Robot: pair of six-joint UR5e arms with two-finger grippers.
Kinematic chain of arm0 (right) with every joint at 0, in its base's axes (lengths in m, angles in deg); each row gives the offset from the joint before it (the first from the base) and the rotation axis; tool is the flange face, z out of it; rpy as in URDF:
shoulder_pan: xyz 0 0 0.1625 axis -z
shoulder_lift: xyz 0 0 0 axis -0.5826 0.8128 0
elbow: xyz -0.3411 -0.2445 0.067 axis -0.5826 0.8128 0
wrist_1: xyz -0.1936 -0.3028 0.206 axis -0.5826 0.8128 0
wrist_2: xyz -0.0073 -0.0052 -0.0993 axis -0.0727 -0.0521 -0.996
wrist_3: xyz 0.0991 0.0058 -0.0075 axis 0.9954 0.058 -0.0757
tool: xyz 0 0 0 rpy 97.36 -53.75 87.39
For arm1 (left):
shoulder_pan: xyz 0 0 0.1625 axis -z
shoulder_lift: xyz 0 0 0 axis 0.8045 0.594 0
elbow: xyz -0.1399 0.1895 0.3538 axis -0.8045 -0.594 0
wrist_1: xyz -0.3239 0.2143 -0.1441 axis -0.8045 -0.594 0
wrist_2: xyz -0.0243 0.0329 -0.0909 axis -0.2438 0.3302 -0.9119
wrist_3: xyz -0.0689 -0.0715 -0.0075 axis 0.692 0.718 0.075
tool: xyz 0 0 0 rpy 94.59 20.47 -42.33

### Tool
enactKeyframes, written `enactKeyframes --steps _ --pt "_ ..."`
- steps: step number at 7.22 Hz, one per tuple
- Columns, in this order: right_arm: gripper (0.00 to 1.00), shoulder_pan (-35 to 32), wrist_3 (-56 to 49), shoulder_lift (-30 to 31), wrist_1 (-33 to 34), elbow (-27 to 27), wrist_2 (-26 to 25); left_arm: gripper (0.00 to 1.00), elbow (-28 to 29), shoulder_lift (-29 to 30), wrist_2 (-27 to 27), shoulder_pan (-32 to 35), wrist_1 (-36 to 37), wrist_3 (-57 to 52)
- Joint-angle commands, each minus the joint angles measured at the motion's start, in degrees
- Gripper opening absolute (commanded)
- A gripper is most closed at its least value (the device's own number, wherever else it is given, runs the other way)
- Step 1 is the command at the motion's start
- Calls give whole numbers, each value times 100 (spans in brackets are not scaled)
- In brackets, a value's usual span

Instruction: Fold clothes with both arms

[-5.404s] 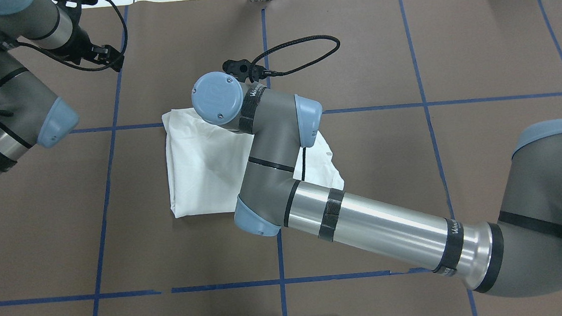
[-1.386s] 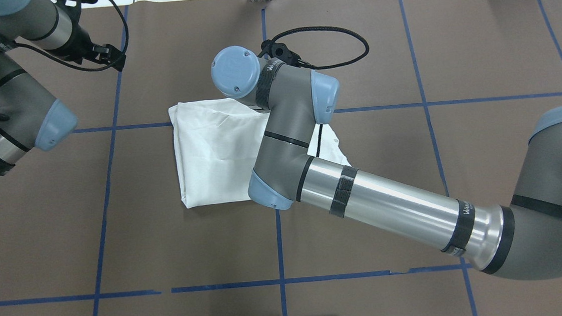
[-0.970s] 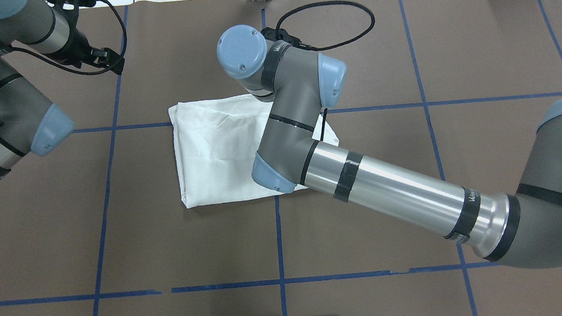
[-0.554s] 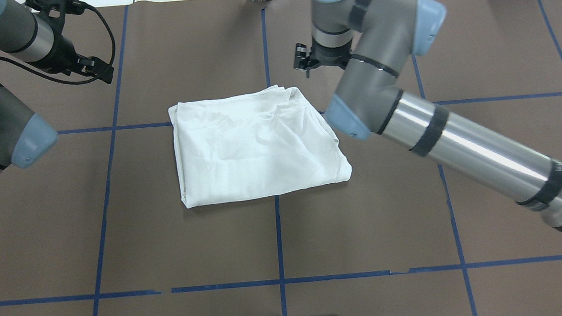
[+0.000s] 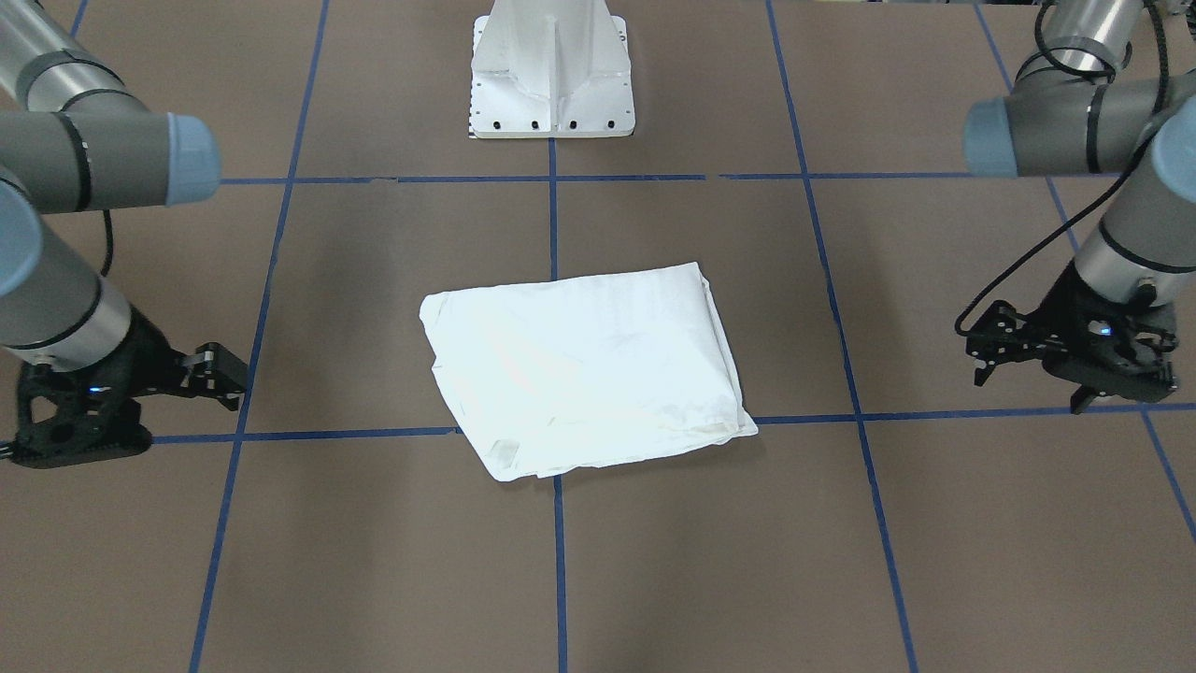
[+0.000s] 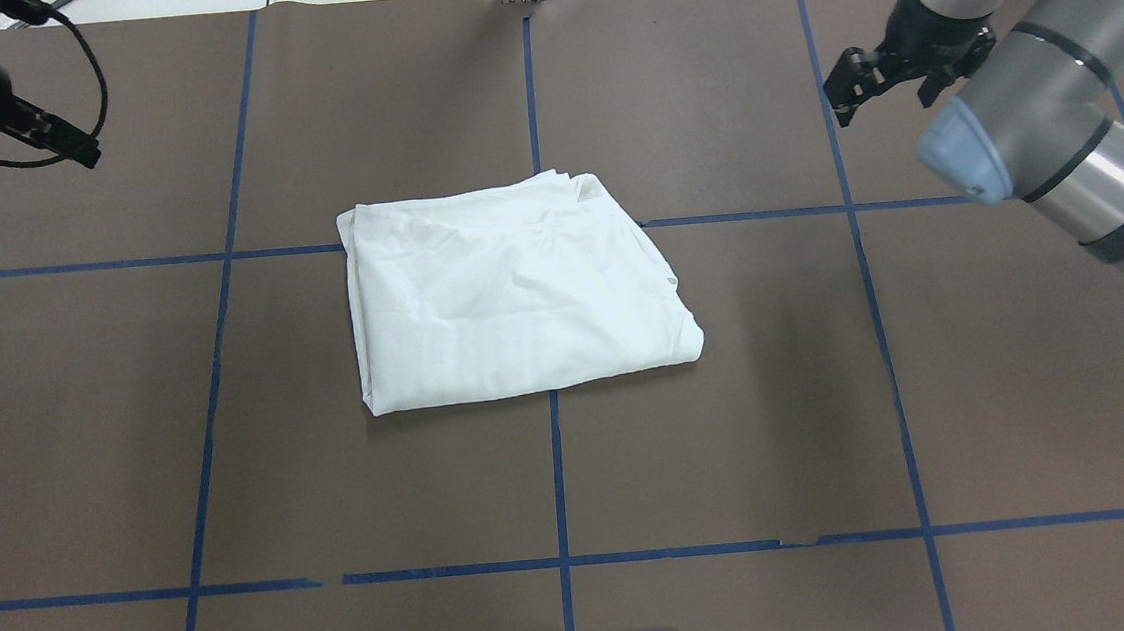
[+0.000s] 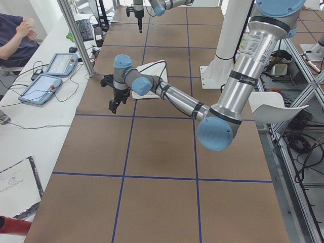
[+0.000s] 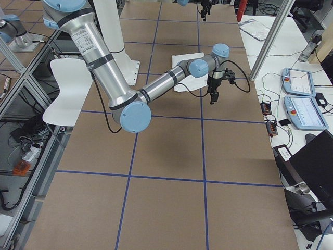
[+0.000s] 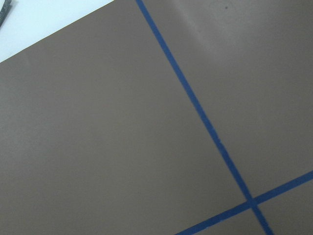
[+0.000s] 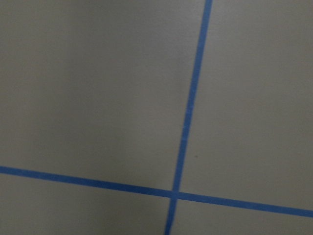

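Right now the white T-shirt is lying folded into a rough rectangle at the middle of the brown worktop, flat, with its plain side showing and its stacked edges bunching slightly at the 1 o'clock corner in the overhead view. It is sitting across a crossing of the blue tape lines that are dividing the surface into squares. Nothing is touching it. Taking the overhead view as the dial, with 12 o'clock away from the robot, the left pincer is hanging well apart from the shirt at about 10 o'clock, pointing down at bare worktop, its two fingers standing apart with nothing between them. The right pincer is hanging well apart at about 2 o'clock, likewise pointing down, its fingers spread wide and carrying nothing. Both wrist cameras are showing brown surface and a crossing of blue tape. At 6 o'clock from the shirt the white pedestal base is standing on the worktop. In the left side view a seated person is resting beside a white side table carrying two tablets.
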Motion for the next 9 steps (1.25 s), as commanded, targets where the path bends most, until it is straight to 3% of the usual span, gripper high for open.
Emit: enactKeyframes --steps 1,3,4,5,7,9 --pt "100 -829 -2008 920 198 -179 195 100 23 -707 -541 752 35 -1156" --pt "100 -1690 -3469 1712 172 -188 617 100 23 -1357 -936 1157 -9 -1477" --pt "100 -2042 -3667 2003 198 -206 662 100 75 -1613 -947 1168 -88 -1416" --pt "100 -2263 -3669 2484 172 -249 636 100 580 -1755 -774 1185 -114 -1433" --pt "100 -2660 -3669 3215 -3 -302 610 100 594 -1738 -876 1928 -150 -1477" --pt "100 -2661 -3546 3570 -566 -329 618 100 577 -1844 -1569 2371 -141 -1486"
